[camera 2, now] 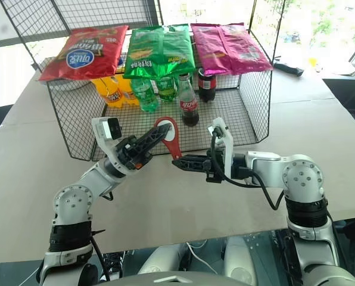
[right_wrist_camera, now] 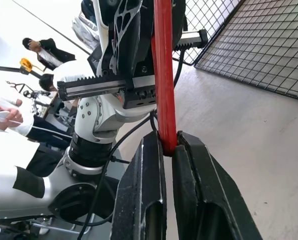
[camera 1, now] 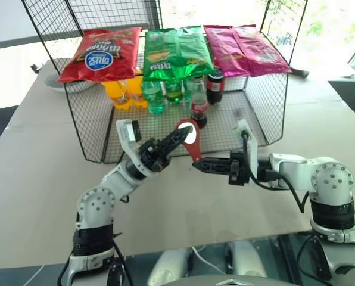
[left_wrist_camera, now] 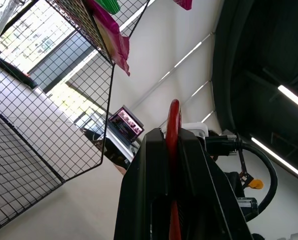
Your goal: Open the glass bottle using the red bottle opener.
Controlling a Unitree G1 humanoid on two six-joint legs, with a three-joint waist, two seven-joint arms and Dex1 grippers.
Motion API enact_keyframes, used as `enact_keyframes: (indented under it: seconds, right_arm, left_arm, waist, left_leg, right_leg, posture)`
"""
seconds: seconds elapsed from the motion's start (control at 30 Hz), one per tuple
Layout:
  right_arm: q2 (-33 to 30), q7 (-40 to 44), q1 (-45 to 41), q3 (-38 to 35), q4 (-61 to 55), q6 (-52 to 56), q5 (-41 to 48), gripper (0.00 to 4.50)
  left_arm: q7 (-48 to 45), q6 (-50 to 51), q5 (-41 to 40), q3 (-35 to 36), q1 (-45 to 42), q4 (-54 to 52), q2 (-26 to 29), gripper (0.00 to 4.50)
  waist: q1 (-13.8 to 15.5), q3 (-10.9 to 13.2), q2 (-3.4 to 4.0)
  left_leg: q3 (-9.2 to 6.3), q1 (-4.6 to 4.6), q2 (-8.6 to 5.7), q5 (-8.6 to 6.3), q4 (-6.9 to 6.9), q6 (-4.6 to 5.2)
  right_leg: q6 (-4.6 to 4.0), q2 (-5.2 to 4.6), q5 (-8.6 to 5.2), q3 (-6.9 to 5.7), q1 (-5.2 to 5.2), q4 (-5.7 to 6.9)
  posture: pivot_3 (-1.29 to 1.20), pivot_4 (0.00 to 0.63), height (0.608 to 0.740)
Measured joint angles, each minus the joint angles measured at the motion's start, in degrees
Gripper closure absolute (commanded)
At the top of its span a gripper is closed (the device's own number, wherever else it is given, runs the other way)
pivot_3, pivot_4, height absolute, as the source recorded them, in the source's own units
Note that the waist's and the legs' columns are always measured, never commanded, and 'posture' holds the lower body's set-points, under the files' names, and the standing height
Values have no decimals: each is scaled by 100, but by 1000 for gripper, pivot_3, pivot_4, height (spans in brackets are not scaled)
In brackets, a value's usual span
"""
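Wire rack (camera 1: 267, 101) stands on the table (camera 1: 34, 179), three chip bags (camera 1: 176, 52) on top and the glass bottle (camera 1: 199, 102) inside among other bottles (camera 1: 155, 98). Before it, both grippers pinch one red opener (camera 1: 191, 143): left gripper (camera 1: 180, 136) on the ring, right gripper (camera 1: 199, 165) on the handle.

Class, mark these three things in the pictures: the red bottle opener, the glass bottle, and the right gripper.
red bottle opener (camera 1: 196, 154): left eye view, on its straight handle below the ring.
glass bottle (camera 1: 199, 109): left eye view, on its red label.
right gripper (right_wrist_camera: 170, 150): right wrist view, between the fingertips clamped on the opener's handle.
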Motion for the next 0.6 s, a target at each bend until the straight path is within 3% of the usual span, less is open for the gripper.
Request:
enact_keyframes:
  seconds: [0.07, 0.3, 0.6]
  right_arm:
    - [91, -17, 3, 69, -8, -41, 136, 4500]
    - [184, -15, 1, 222, -52, -292, 278, 4500]
    - [63, -26, 2, 345, -58, -485, 309, 4500]
  left_arm:
    - [9, -3, 136, -43, -1, 29, 10, 3622]
    - [31, 142, 400, -444, 1, 76, -57, 238]
    - [68, 65, 454, -427, -12, 152, -110, 238]
  waist:
    - [-1, 0, 0]
    - [0, 0, 0]
    - [-1, 0, 0]
  left_leg:
    - [0, 0, 0, 0, -1, 0]
    - [-1, -1, -2, 0, -2, 1]
    - [0, -3, -1, 0, -3, 1]
  right_leg:
    - [0, 0, 0, 0, 0, 0]
    - [0, 0, 0, 1, -2, -1]
    - [0, 0, 0, 1, -6, -1]
  posture:
    - [0, 150, 740]
    - [0, 150, 740]
    - [0, 150, 740]
